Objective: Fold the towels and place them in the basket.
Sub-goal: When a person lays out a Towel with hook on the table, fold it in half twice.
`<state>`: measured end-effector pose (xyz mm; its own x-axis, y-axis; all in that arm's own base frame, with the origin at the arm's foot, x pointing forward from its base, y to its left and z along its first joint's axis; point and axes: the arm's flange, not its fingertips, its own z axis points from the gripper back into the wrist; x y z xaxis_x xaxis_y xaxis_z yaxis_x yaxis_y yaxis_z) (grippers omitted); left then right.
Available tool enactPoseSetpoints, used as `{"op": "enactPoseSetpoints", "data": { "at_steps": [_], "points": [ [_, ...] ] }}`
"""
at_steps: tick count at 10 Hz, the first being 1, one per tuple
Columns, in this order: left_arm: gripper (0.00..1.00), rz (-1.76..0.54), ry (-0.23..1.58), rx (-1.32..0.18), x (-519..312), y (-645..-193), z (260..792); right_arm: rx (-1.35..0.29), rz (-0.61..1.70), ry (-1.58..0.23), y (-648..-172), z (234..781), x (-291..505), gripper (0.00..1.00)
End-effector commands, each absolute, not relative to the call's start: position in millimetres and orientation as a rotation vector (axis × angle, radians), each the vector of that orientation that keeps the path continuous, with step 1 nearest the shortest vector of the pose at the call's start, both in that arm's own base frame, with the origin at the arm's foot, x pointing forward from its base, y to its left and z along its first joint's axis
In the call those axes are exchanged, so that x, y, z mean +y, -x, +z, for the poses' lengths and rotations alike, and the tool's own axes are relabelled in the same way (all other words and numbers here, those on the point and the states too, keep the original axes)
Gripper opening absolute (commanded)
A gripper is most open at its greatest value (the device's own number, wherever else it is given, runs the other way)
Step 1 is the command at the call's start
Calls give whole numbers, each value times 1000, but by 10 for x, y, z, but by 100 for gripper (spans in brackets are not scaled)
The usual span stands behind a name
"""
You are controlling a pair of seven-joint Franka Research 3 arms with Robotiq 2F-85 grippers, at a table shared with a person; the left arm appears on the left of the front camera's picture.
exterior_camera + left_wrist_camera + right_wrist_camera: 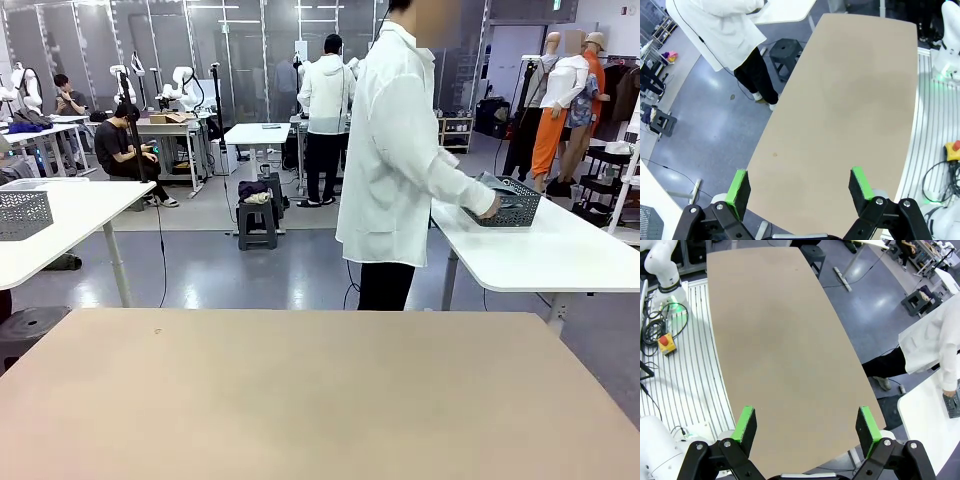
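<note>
The front view faces level across the flat tan rectangular tabletop [300,400] toward the white-coated person [395,150]. Both wrist views look down from high above, sharing both.

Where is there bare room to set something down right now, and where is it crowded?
The whole beige rectangular tabletop is bare, from the robot's edge to the far edge near the person in the white coat. The only crowding is off it: the dark grey mesh plastic basket on the white side table, with the person's hand on it.

One tan table [300,400], one dark basket [520,208], one paler basket [22,215] (far left).
</note>
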<state>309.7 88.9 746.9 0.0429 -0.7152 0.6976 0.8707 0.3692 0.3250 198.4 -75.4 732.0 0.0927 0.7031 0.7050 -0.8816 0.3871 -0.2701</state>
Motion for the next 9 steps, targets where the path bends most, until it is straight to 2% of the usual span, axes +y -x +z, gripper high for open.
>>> {"op": "enactPoseSetpoints", "data": {
  "at_steps": [1,9],
  "points": [
    [100,-1250,212,-929,878,-3088,7463,-885,1213,-248,-1988,7325,-749,100],
    [100,-1257,246,-855,1033,-3007,7628,-798,1246,-249,-1936,7451,-807,100]
  ]
}}
